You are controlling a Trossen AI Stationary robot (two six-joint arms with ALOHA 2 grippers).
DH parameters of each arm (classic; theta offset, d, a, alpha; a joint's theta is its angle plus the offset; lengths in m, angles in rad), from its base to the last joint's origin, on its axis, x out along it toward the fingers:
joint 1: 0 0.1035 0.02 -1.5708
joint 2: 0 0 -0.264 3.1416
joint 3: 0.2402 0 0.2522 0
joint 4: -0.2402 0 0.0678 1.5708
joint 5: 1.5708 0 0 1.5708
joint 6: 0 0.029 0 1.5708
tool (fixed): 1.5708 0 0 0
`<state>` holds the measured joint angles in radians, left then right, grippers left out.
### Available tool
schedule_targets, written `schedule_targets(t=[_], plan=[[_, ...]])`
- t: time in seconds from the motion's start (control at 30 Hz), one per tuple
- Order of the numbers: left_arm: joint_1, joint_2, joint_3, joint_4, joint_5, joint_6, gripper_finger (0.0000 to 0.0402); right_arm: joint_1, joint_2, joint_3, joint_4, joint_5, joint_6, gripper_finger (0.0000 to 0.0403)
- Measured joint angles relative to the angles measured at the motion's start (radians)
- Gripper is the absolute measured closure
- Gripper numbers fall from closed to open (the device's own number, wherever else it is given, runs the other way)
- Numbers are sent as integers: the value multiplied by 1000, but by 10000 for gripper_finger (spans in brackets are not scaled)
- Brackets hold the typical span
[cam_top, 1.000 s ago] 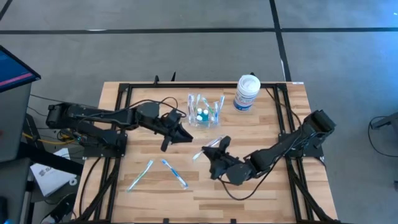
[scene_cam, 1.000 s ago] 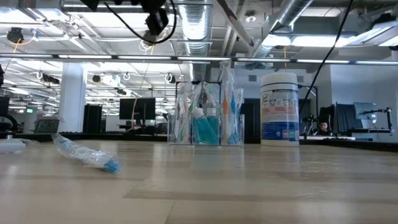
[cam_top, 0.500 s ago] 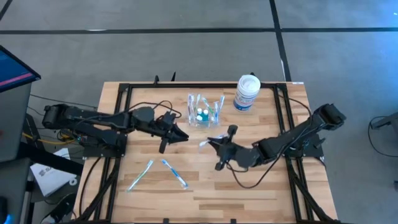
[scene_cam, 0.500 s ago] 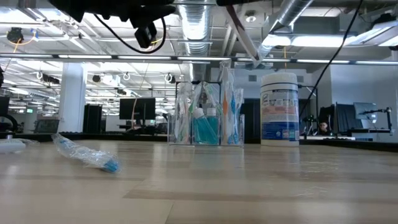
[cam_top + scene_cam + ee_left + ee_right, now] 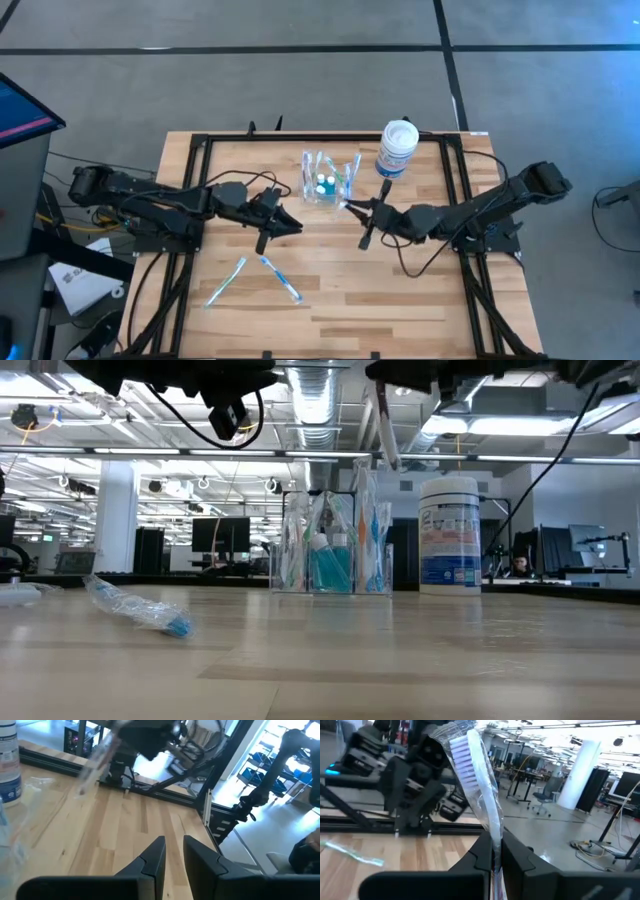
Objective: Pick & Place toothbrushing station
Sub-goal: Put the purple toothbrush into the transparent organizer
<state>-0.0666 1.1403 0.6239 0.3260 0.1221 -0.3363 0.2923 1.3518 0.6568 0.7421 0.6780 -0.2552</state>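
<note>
The right gripper (image 5: 366, 212) is hanging above the table's centre, clenched on a wrapped toothbrush (image 5: 479, 790) by its handle, so the bristle end is sticking clear of the fingers and can lead into a slot. The toothbrushing station (image 5: 327, 178) is standing at about twelve o'clock on the table (image 5: 400, 300), just at eleven o'clock from that gripper, upright with its compartments open upward (brushes and a blue-green tube are already showing inside). The white jar (image 5: 396, 149) is sitting at one o'clock, beside the station.

The left gripper (image 5: 285, 224) is waiting at nine o'clock of the centre, fingers nearly together and grasping nothing. Two more wrapped toothbrushes (image 5: 255, 276) are lying flat toward seven o'clock, probably next in line.
</note>
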Motion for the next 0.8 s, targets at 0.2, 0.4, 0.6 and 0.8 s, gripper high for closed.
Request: schedule_targets(t=[0.2, 0.4, 0.6, 0.8], plan=[[-20, 0, 0, 6, 0, 0, 339, -76, 2, -71, 89, -51, 37, 393], [-44, 0, 0, 7, -1, 21, 339, -159, 29, -142, 237, -89, 76, 393], [-76, 0, 0, 11, -26, 48, 339, -233, 91, -197, 385, -157, 136, 393], [-101, 0, 0, 13, -53, 52, 339, -285, 195, -197, 497, -173, 152, 393]])
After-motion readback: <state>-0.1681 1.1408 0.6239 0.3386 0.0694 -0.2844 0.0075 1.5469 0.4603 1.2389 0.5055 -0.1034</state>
